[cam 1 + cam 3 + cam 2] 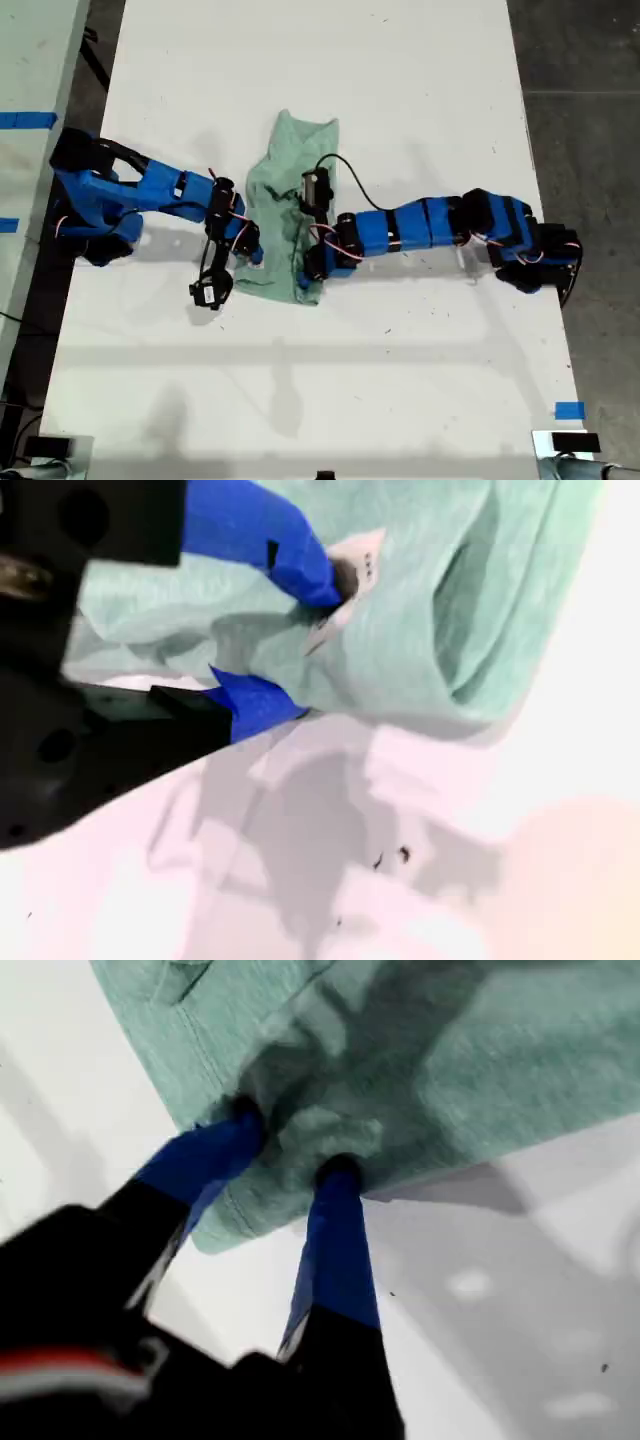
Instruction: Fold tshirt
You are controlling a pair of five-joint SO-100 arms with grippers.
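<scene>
**Onlooker:** Since that tshirt (285, 200) is so thin and limp, won't it just sag wherever you lift it? From where I stand it lies bunched into a narrow, rumpled strip in the middle of the white surface (400, 380). An arm reaches in to it from each side of the exterior view.

**Robot:** I judge it so: light, soft, with no stiffness, and likely to drag and wrinkle rather than slide flat. My first gripper (292, 1140) has its jaws set apart on the cloth near a corner, with a small ridge of fabric humped between the tips. Whether that ridge is truly pinched, I cannot tell.

**Onlooker:** And the other one? I see a small white label (355, 565) right at its tip.

**Robot:** My second gripper (315, 645) has one jaw on top of the cloth beside that label and the other low at the folded edge, close to the surface. Several layers sit between them, but I cannot tell if they are clamped.

**Onlooker:** Where would you take hold, then?

**Robot:** At hems and seams, I think, where the doubled cloth gives the jaws something thicker to bite. A pinch of a single layer might slip out. One held point would let the rest droop, so both ends of an edge should be taken together.
</scene>
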